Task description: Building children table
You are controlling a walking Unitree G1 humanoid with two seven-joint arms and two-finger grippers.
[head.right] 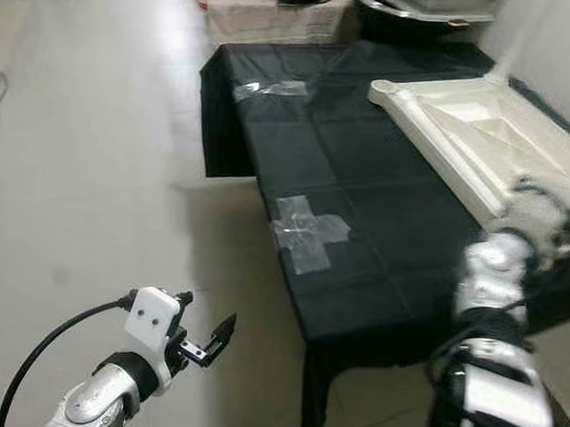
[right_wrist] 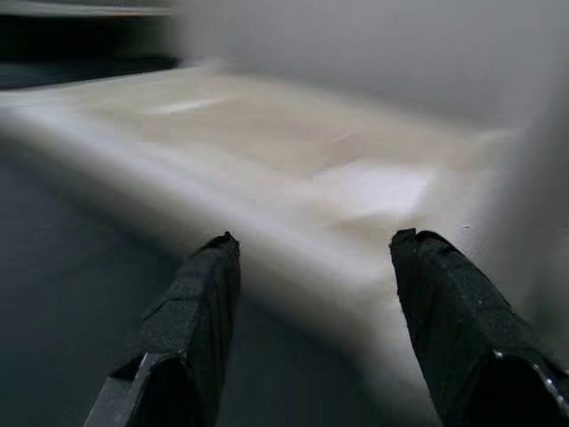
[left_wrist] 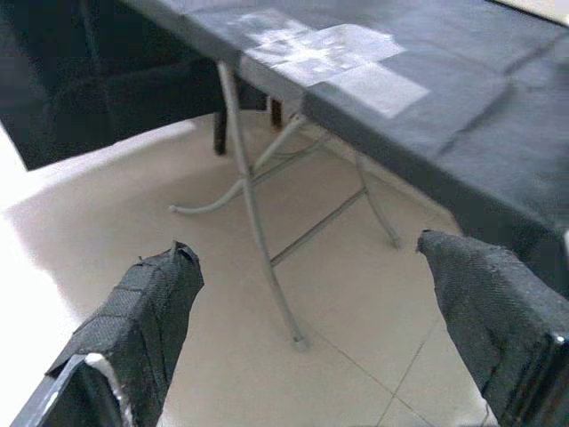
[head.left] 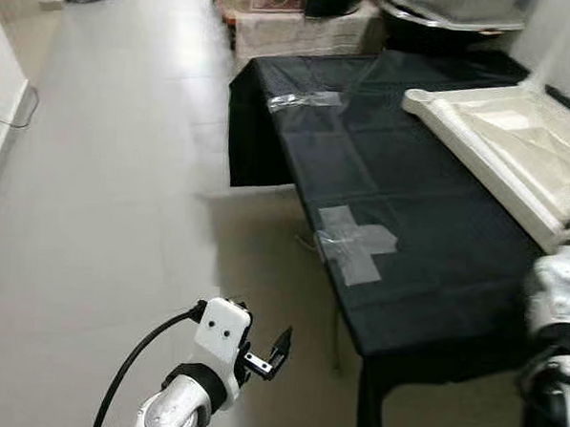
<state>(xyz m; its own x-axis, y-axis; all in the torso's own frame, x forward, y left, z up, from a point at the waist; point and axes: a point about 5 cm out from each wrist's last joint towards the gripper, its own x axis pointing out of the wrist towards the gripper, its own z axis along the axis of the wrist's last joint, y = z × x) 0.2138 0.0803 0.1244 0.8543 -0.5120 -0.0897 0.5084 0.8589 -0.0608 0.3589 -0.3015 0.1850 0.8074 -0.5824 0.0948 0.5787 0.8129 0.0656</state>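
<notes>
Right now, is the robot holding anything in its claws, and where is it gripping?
Nothing. The left gripper is open over the floor; the right gripper is open, facing the white tabletop.

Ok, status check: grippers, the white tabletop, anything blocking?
Left gripper open, low over floor beside black-draped folding table. Right gripper open, facing white plastic tabletop panel lying on the cloth. Nothing between them.

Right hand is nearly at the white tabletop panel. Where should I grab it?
Probably the raised rim along the near long edge of the white tabletop panel, coming in from the robot's side. The right hand is open and faces that rim, which looks thin enough to pinch.
</notes>
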